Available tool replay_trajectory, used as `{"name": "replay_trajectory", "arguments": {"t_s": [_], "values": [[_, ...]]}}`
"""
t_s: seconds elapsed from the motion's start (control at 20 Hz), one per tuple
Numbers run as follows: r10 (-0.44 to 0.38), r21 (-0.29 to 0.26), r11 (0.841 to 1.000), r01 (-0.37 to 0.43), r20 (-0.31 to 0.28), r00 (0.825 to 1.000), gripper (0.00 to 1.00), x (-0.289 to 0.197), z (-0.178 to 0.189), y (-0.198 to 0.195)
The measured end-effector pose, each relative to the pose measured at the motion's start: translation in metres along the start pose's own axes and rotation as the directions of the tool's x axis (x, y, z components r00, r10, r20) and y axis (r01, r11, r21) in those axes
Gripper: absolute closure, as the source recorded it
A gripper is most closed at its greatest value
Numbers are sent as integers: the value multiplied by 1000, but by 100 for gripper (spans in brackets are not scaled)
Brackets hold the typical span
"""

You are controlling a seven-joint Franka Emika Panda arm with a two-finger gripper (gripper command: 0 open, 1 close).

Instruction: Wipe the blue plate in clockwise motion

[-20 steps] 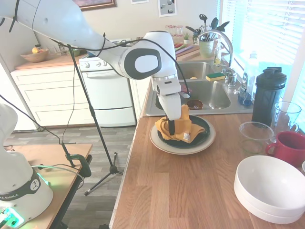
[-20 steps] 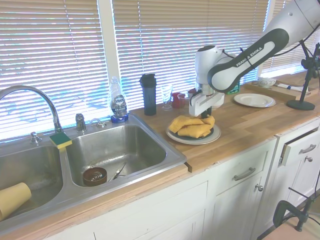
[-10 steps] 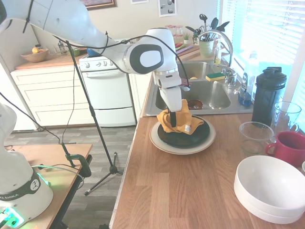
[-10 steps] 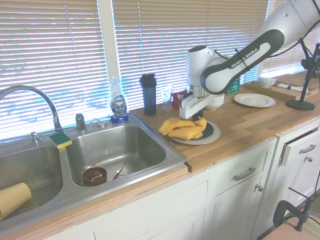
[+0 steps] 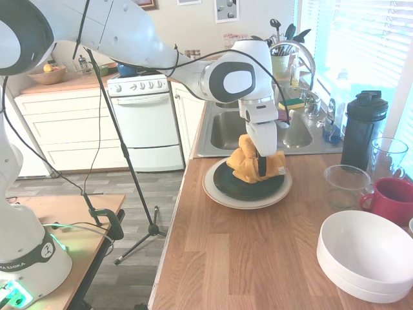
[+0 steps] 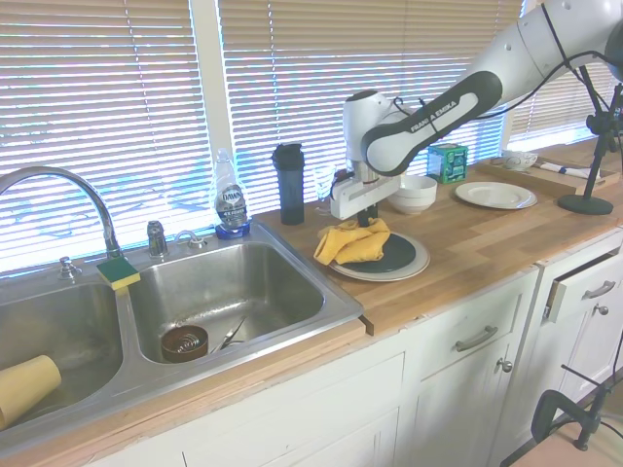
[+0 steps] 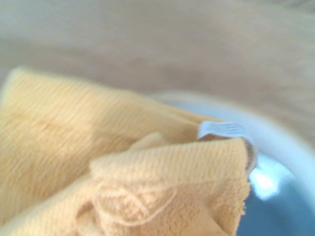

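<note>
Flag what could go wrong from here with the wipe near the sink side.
1. The yellow cloth drapes over the sink-side rim of the cream plate; it may drag off onto the counter and leave the blue plate unwiped.
2. The blue plate only rests on the cream plate near the sink; sideways push from the pincer could slide the stack.
3. The cloth is bunched, so contact may be patchy.
</note>
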State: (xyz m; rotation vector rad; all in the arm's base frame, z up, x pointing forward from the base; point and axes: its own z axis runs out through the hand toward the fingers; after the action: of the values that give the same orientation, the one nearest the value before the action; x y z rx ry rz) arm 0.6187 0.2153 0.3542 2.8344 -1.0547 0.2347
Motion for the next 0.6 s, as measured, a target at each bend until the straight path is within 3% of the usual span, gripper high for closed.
{"name": "replay_trajectory", "arguments": {"t_s": [0.35,0.6], "values": [[54,-13,998,-54,2,999,100,38,9,21],[51,-16,999,-51,3,999,100,36,8,41]]}}
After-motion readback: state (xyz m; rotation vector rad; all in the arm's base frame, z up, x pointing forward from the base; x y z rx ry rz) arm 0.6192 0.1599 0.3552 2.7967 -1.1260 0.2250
